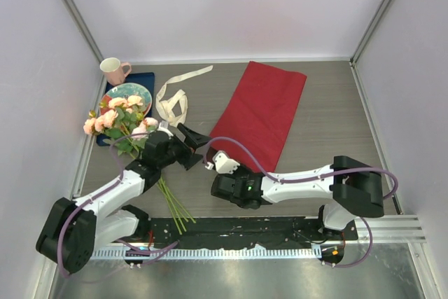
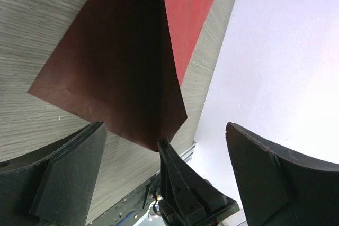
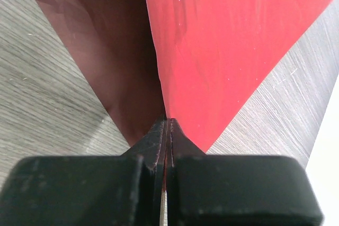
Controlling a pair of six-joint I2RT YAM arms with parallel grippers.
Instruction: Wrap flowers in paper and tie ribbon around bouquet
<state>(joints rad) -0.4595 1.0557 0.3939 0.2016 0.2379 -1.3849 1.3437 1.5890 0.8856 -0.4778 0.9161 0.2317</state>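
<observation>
The red paper [image 1: 262,113] lies flat on the table's middle, with its near-left corner lifted. My right gripper [image 1: 210,153] is shut on that corner [image 3: 167,120], and the paper [image 3: 222,41] folds up from its tips. My left gripper [image 1: 197,148] stands open just beside it, its fingers [image 2: 74,173] on either side of the right gripper's tips and the paper [image 2: 122,67], touching nothing. The flowers [image 1: 119,120] lie at the left with their stems running under my left arm toward the near edge. The white ribbon [image 1: 175,99] lies looped between the flowers and the paper.
A pink mug [image 1: 114,69] stands in the far-left corner. A patterned plate [image 1: 131,93] rests on a dark blue tray [image 1: 145,77] beside it. Walls close the table on three sides, and a black rail [image 1: 238,229] runs along the near edge.
</observation>
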